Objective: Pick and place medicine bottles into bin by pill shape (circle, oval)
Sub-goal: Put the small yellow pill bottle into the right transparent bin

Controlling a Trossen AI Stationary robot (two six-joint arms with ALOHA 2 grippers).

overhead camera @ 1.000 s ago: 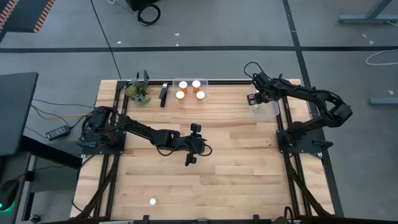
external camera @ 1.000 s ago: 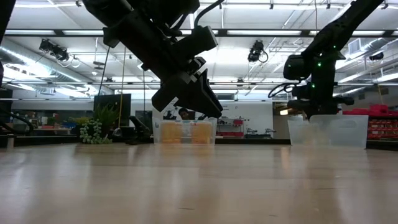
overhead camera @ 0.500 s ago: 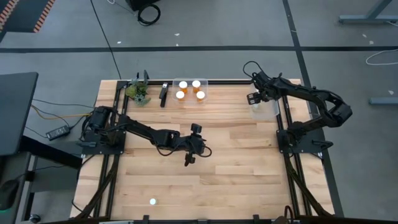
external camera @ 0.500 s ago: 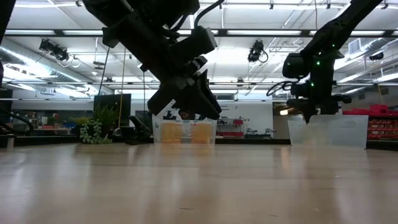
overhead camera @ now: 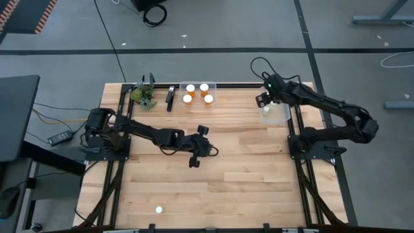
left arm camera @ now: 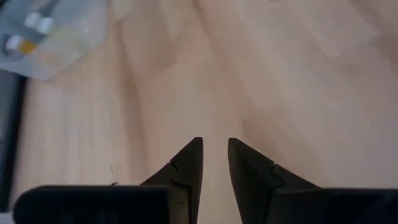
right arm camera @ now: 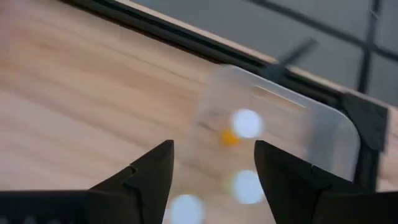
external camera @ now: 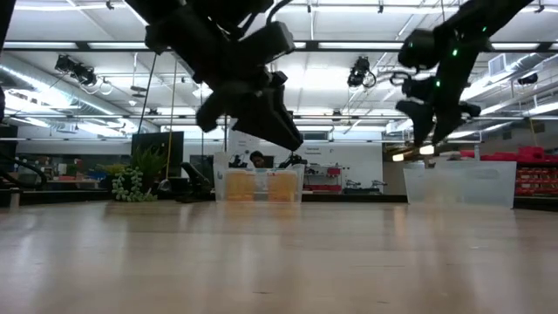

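Observation:
Four medicine bottles with white caps [overhead camera: 197, 94] stand in a clear bin [external camera: 259, 185] at the table's far edge. A second clear bin [overhead camera: 277, 111] at the far right holds three more bottles [right arm camera: 247, 122]. My right gripper [overhead camera: 262, 100] hangs open and empty above that bin's left side; it also shows in the low view [external camera: 432, 138] and the right wrist view [right arm camera: 214, 152]. My left gripper [overhead camera: 206, 150] hovers over the bare table middle, empty, with only a narrow gap between its fingertips [left arm camera: 214, 146]. It is raised clear of the table in the low view [external camera: 292, 144].
A small plant [overhead camera: 143, 96] and a dark object [overhead camera: 170, 98] stand left of the far bin. A small white disc [overhead camera: 158, 209] lies near the table's near edge. Bare wood lies between the two arms.
My right gripper has risen above the right bin and shifted slightly toward the far edge. My left gripper has risen a little and drawn slightly toward the table's far left.

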